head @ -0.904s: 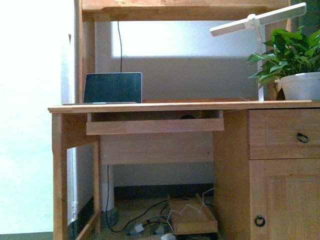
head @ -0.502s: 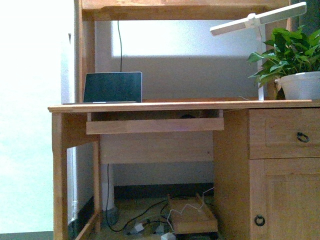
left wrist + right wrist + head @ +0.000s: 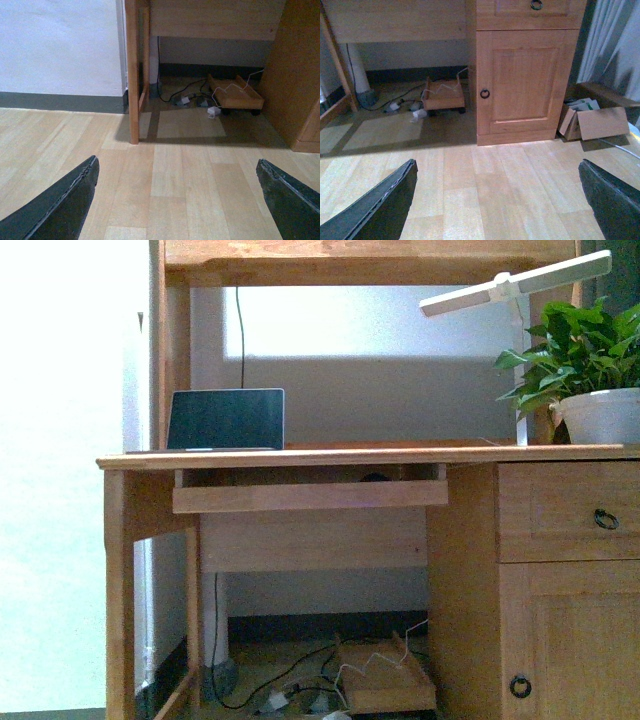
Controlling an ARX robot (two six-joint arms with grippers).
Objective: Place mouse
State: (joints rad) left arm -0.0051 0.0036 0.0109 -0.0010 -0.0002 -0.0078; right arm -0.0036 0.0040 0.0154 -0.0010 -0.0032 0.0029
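**Mouse mostly hidden on the desk's pull-out tray, both grippers wide open and empty**

Mouse (image 3: 375, 476): only a dark rounded sliver shows, in the gap under the desk (image 3: 300, 454) top. It sits on the pull-out keyboard tray (image 3: 310, 494), right of the tray's middle. The tray's front board covers the rest, so logo and outline are unreadable, and neither wrist view shows it.

On the desk top: laptop (image 3: 226, 419) at the left end, lid up, screen dark. Potted plant (image 3: 580, 350) at the right end, cut by the frame edge. White desk lamp (image 3: 515, 282) just beside the plant, its base hard to make out.

Desk's right side: drawer (image 3: 565, 510) above a cupboard door (image 3: 522, 80), both with ring pulls.

Under the desk: low wooden trolley (image 3: 235, 92) and a tangle of cables (image 3: 180, 95), details too small. Open cardboard box (image 3: 592, 122) on the floor right of the desk.

Left gripper (image 3: 176, 190): fingers (image 3: 65, 210) spread far apart over bare floor in front of the desk, holding nothing. Right gripper (image 3: 497, 192): same, fingers (image 3: 382, 210) wide apart, empty. Only the fingertips show, and neither arm appears in the front view.
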